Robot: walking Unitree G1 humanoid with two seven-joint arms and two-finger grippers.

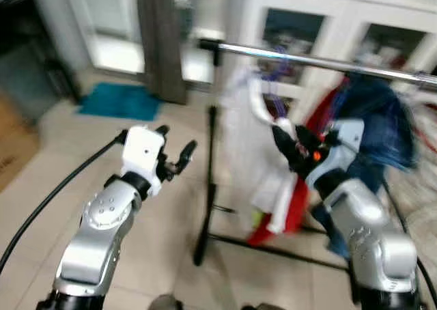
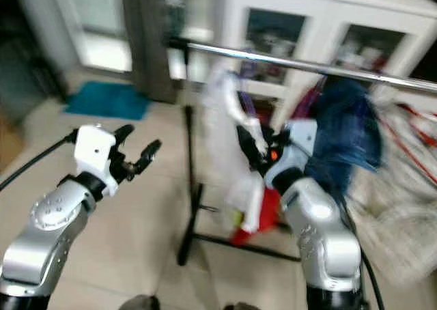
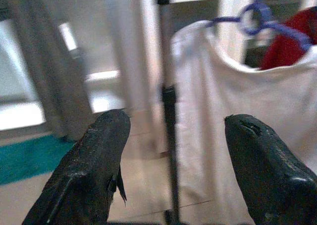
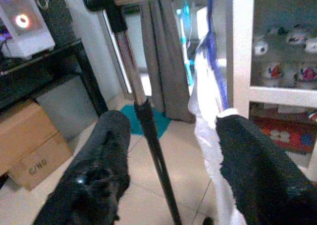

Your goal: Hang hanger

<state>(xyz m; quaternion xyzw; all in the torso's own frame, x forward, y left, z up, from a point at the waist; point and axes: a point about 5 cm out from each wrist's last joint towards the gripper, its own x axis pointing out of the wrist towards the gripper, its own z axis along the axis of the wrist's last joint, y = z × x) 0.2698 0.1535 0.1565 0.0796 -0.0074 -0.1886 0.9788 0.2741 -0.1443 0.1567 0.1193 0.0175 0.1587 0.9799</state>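
1. Nearest to me, the left gripper [image 1: 176,158] is held out over the pale floor tiles [image 1: 68,180], its two black fingers spread wide with nothing between them. It points toward the black upright post [image 3: 169,150] of the clothes rack.

2. The right gripper [image 1: 290,143] is up close against the white garment [image 1: 263,166], and its wrist view shows its fingers parted. One finger looks to be touching the cloth, but with this much blur I cannot tell whether it has any real grip.

3. The purple hanger [image 3: 257,18] carries that white garment. In the left wrist view its loop sits up near the top of the rack. The chrome rail [image 1: 321,63] runs across just above it, though the hook's actual seat on the rail is not clear.

4. My read is that the hanging is at or just past the placing stage, with the garment draped at the rail's end. What is left is confirming that the hook sits over the rail.

5. Farther along hang a red garment [image 1: 300,207] and a blue garment [image 1: 379,129], and behind them stands a white cabinet [image 1: 328,16].
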